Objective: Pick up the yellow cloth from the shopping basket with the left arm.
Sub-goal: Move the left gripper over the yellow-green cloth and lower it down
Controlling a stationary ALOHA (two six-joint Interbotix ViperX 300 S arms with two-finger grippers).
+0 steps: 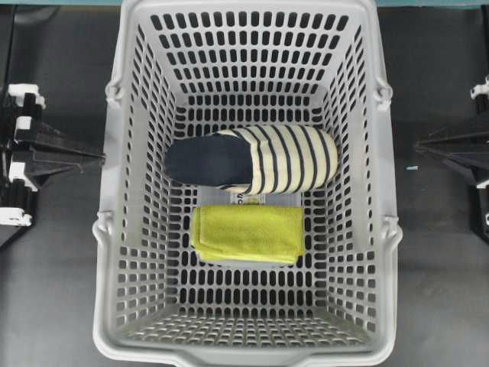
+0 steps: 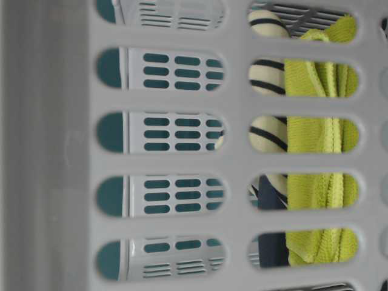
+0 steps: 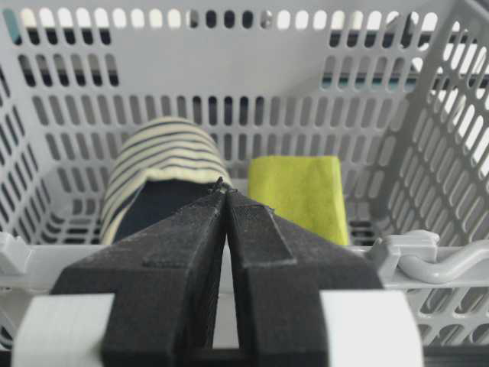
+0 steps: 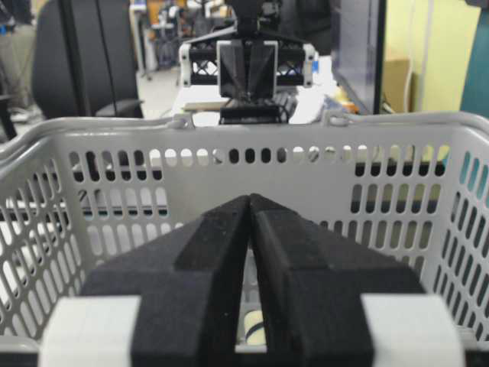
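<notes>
1. Two soft things lie on the slotted floor of the large light-grey plastic shopping basket (image 1: pixel 386 252), which has lattice walls and a thick rim and stands on a dark tabletop (image 1: pixel 439 306).
2. One is the small yellow-green microfibre cloth (image 1: pixel 248 233), folded into a layered rectangle. It lies flat near the middle of the basket floor, a little toward the bottom rim as the overhead view shows it.
3. Just beside the yellow cloth, on its upper side in that view, lies a cream slipper with navy stripes and a navy insole (image 1: pixel 252 159). Its toe points toward the right wall of the basket.
4. A narrow strip of something white with dark print (image 1: pixel 252 199) shows between the slipper and the yellow cloth; what it is cannot be told.
5. Through the slots of the near wall, the table-level view shows the cloth's soft folds in front of the slipper's stripes.
6. The black lattice-patterned left gripper (image 3: pixel 227 200) is outside the basket, at the left rim, level and pointing in over the rim toward the slipper's heel. Its fingers are pressed together with nothing between them. It is well apart from the yellow cloth.
7. The black right gripper (image 4: pixel 250 206) is outside the opposite rim and faces the left arm across the basket. Its fingers are likewise pressed together and hold nothing.
</notes>
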